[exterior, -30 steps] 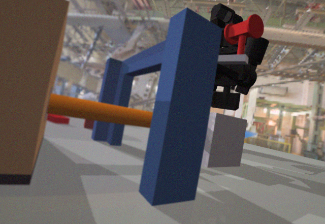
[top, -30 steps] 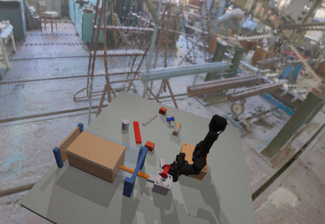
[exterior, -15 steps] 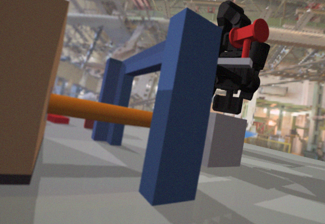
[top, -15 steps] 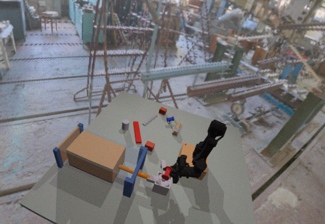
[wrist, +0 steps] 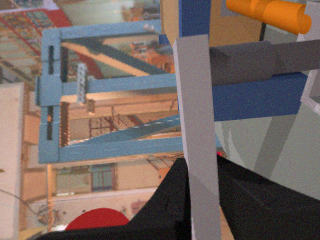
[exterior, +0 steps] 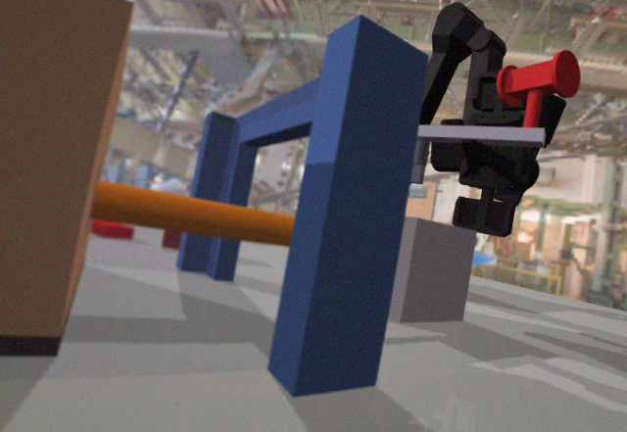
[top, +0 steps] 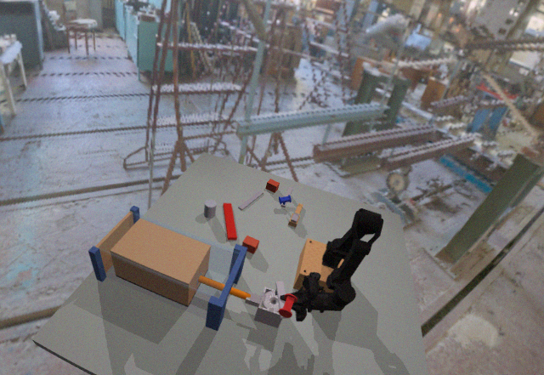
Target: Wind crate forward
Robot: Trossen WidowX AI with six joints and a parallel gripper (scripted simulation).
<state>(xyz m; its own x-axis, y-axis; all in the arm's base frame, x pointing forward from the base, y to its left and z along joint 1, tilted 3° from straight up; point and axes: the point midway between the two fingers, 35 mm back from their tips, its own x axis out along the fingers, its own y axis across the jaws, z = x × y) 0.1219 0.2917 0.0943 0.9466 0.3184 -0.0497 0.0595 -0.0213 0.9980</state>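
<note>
The brown crate sits flat in the clear-panelled cubby, a gap behind the blue steel frame. An orange strap runs from its front to the grey winch. My gripper is shut on the winch handle, a grey bar with a red knob. Its key points down, clear above the winch. The key's alignment with the hole is unclear.
A red cube, a red bar, a grey cylinder and a thin grey bar lie beyond the cubby. Farther back are a blue-knobbed tool, a tan tool and another red cube. A tan block stands under the arm.
</note>
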